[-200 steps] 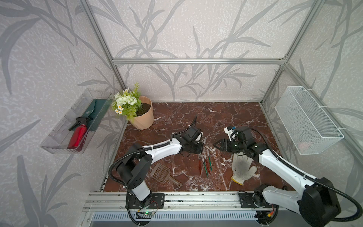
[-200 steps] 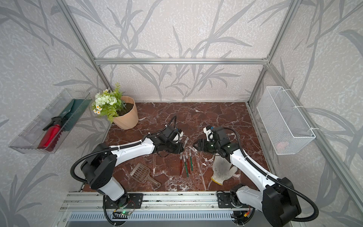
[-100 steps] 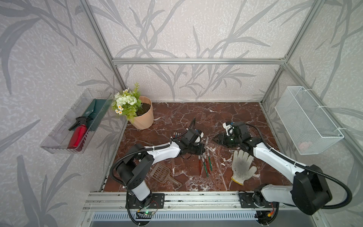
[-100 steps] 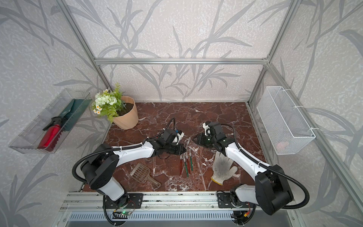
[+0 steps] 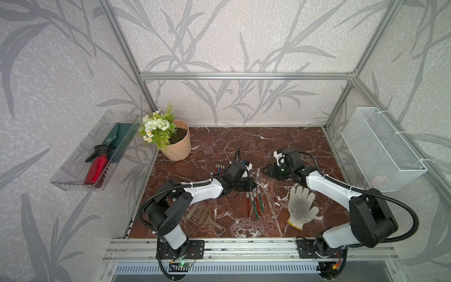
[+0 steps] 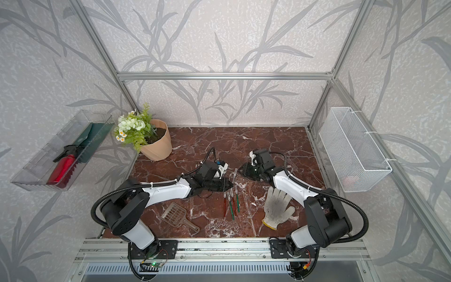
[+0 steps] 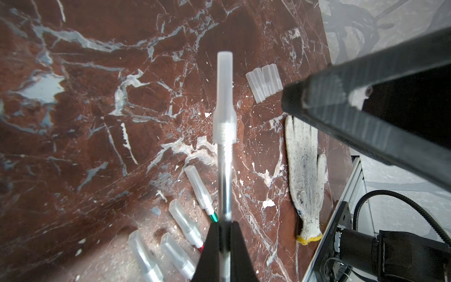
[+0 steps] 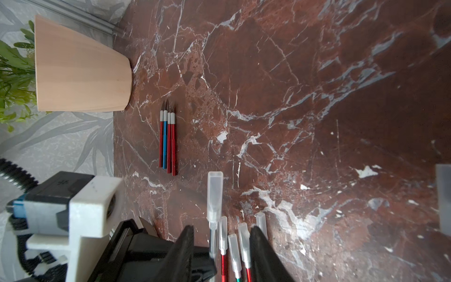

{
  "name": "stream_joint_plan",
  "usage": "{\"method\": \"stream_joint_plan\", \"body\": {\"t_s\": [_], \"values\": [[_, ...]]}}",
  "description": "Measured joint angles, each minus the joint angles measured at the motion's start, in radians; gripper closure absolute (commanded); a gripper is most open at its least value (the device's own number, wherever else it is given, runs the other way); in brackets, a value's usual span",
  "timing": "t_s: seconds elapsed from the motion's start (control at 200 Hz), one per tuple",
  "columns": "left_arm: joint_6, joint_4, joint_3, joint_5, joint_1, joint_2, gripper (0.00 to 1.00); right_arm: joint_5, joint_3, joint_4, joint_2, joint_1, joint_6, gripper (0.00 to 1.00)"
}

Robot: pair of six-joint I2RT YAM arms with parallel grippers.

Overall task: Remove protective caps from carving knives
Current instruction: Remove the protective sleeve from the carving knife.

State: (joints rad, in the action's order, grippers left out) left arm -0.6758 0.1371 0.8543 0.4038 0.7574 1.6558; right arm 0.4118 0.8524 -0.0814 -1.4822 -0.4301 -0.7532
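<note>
top views: the clear wall tray (image 5: 73,171) holds a red spray bottle (image 5: 96,168); the wire basket (image 6: 353,151), a pale thing (image 6: 350,181), blurred. the right tool (image 5: 264,169) has come nearer the left tool (image 5: 254,187) than a second ago.
left wrist: the left tool clamps a carving knife (image 7: 225,180) above the counter (image 7: 97,122), its translucent protective cap (image 7: 224,92) on.
right wrist: the right tool's jaws stand apart, gripping nothing; four bare knives (image 8: 168,141) lie near the flower pot (image 8: 80,73).
</note>
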Motion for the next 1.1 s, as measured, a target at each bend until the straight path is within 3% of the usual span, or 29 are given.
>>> {"method": "stream_joint_plan", "body": {"t_s": [1.101], "values": [[-0.002, 0.014, 0.000, 0.018, 0.000, 0.000, 0.92, 0.043, 0.050, 0.090, -0.129, 0.000, -0.027, 0.76]]}}
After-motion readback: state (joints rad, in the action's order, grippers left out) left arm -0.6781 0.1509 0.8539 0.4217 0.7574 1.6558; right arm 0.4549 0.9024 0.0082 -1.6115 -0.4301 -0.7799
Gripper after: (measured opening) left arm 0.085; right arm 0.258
